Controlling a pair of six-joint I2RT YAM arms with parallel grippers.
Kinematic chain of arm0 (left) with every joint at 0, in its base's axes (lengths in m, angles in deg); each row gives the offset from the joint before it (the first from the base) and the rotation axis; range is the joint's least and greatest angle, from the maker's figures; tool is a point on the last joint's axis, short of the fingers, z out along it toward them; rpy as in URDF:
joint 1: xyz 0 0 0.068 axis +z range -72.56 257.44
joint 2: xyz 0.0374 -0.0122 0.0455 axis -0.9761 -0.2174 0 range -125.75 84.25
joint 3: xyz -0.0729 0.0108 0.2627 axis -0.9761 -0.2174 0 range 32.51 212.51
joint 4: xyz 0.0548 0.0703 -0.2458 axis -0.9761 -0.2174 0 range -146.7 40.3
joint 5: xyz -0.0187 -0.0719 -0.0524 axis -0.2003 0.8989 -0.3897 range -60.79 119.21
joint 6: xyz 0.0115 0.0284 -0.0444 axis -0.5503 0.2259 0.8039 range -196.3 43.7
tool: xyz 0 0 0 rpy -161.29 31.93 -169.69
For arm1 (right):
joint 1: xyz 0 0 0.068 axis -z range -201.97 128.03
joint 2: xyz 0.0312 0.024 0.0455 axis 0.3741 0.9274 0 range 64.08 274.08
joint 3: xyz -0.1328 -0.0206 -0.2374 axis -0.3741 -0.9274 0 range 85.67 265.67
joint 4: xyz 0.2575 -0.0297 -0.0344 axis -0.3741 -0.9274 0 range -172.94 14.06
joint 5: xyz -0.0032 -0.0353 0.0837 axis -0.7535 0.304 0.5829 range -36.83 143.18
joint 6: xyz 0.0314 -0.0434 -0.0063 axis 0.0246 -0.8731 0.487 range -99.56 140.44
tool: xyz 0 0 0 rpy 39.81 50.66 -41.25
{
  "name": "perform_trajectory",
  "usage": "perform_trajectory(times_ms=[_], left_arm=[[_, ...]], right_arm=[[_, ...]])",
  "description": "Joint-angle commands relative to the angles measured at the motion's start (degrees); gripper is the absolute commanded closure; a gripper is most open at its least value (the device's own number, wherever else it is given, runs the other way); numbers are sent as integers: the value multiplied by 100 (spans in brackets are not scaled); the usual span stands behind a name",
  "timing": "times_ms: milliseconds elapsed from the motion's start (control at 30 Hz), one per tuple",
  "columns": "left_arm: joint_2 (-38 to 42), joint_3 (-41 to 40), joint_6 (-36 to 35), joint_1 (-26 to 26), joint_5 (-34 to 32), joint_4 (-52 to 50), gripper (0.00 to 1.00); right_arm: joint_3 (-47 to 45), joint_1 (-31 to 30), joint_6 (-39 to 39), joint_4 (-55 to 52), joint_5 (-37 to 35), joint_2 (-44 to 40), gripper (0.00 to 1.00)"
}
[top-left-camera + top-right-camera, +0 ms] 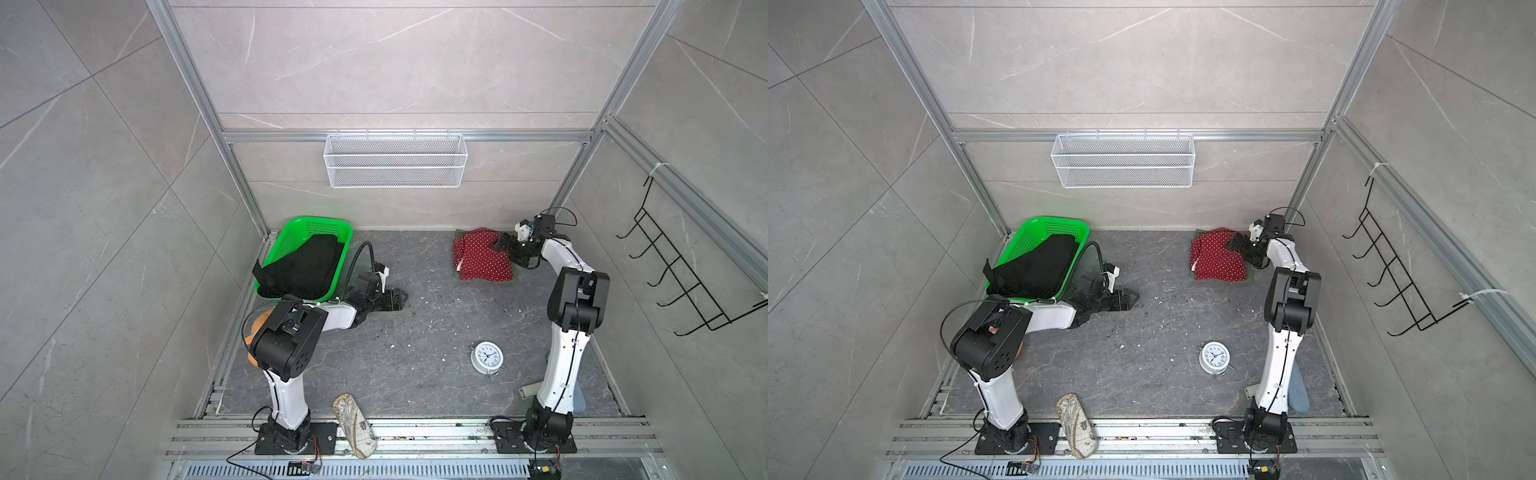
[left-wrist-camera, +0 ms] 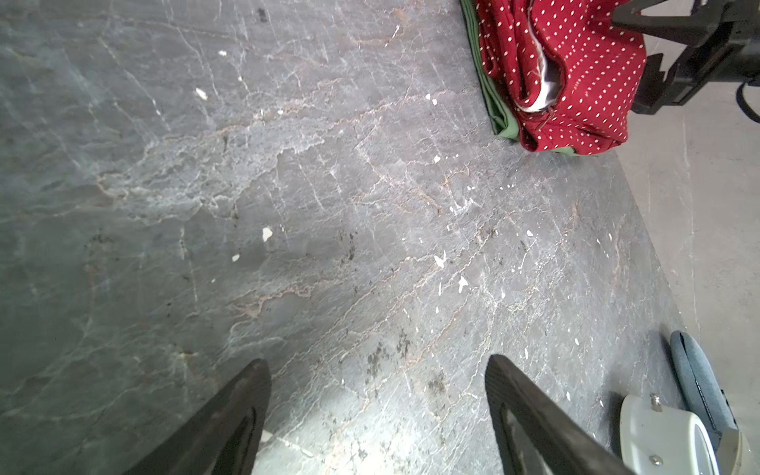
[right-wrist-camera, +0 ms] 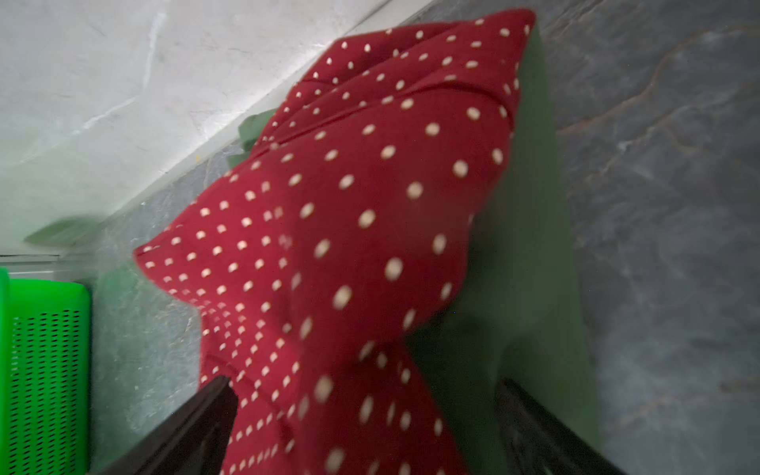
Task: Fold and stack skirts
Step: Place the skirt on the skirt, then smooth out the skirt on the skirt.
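bin: green basket (image 1: pixel 293 239), far left, holds crumpled black skirt (image 1: pixel 305 266) | stack: red dotted skirt (image 1: pixel 482 257), folded but rumpled, lies on dark green skirt (image 3: pixel 530 255), far right | right gripper (image 1: pixel 505 248): fingers wide, straddling red cloth | left gripper (image 1: pixel 402 297): fingers wide, over grey tabletop (image 1: pixel 415 353)

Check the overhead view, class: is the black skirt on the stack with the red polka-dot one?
No, the black skirt lies in the green basket, apart from the red polka-dot skirt.

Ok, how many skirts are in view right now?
3: black skirt in the green basket; red polka-dot skirt at far right; dark green skirt under it. Others may be hidden.
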Motion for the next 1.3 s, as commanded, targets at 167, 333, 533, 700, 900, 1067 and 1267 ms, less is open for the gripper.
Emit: perform_trajectory(times_ms=[167, 333, 533, 700, 900, 1067, 1267], left_arm=[[-179, 145, -55, -30, 268, 293, 15], [-207, 126, -33, -30, 304, 381, 15], [-198, 73, -35, -30, 313, 457, 15], [-190, -5, -24, -31, 328, 536, 15], [-63, -124, -89, -30, 324, 506, 15], [21, -136, -157, -26, 311, 404, 15], [48, -120, -187, -30, 304, 360, 15]], right_arm=[[-940, -153, 314, 1132, -120, -1058, 0], [-642, -362, 126, 1008, -162, -1039, 0], [60, -504, 126, 543, -267, -535, 0], [661, -494, 205, 95, -425, 224, 0], [1022, -485, 268, -25, -381, 847, 0], [1195, -489, 230, 17, -319, 1021, 0], [1023, -487, -69, 153, -251, 618, 0]])
